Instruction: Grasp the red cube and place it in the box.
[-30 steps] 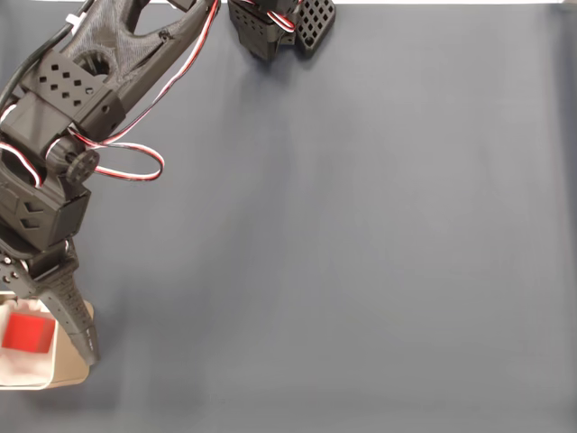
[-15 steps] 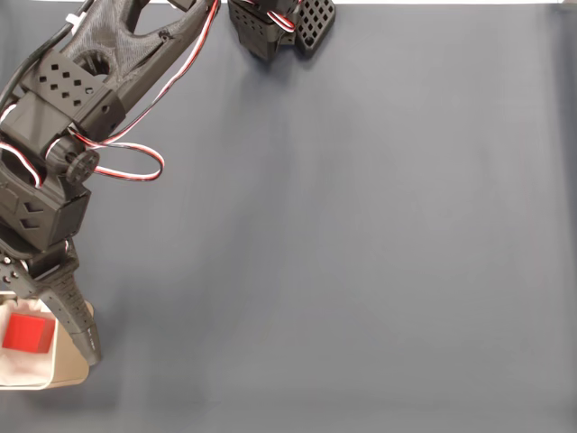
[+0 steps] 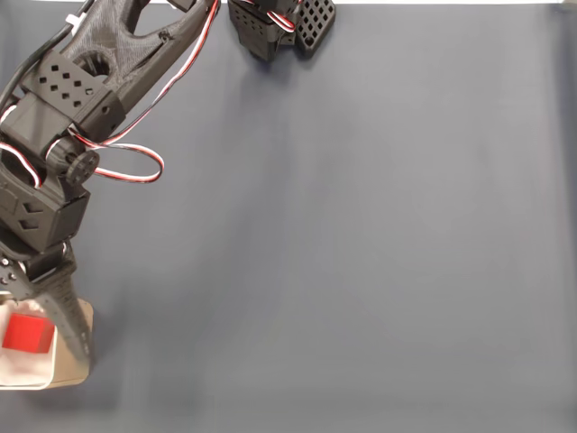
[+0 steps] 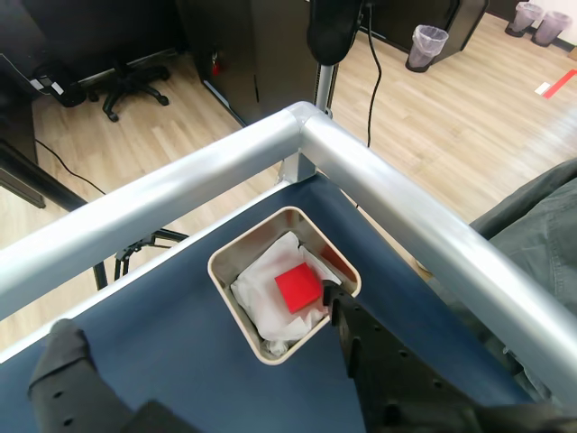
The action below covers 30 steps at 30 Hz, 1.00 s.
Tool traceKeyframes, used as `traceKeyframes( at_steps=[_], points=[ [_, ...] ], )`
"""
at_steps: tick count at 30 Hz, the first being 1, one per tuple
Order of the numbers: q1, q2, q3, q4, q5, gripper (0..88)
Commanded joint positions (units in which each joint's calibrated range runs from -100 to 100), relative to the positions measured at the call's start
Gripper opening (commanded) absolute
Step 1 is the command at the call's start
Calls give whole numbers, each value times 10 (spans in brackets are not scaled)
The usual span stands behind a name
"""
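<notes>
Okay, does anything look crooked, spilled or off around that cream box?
Nothing stands out. The small red cube lies on the crumpled white lining inside the cream rounded box, which sits upright on the dark blue table.

- The box (image 4: 236, 311) sits tight in the corner of the tabletop (image 3: 361, 253), silver rails (image 4: 424, 216) close on two sides.
- One black gripper finger (image 4: 379, 361) overlaps its rim, crowding that side.
- Everywhere else the blue surface lies open.

Red cube (image 4: 298, 289), small, plain-faced, resting flat on white lining inside cream round-cornered box (image 4: 236, 253) at desk corner.
</notes>
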Motion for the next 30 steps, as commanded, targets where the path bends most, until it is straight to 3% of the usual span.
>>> traceKeyframes(
  at_steps=[1, 2, 3, 8, 17, 30],
  points=[
    [-12, -36, -12, -61, -12, 154],
    [-20, -49, 4, -81, -12, 47],
    [-31, -67, 24, -95, -8, 0],
    [-104, -204, 159, -102, -20, 0],
    [-251, -532, 572, -124, -21, 0],
    [-324, -1017, 1165, -134, -10, 0]
  ],
)
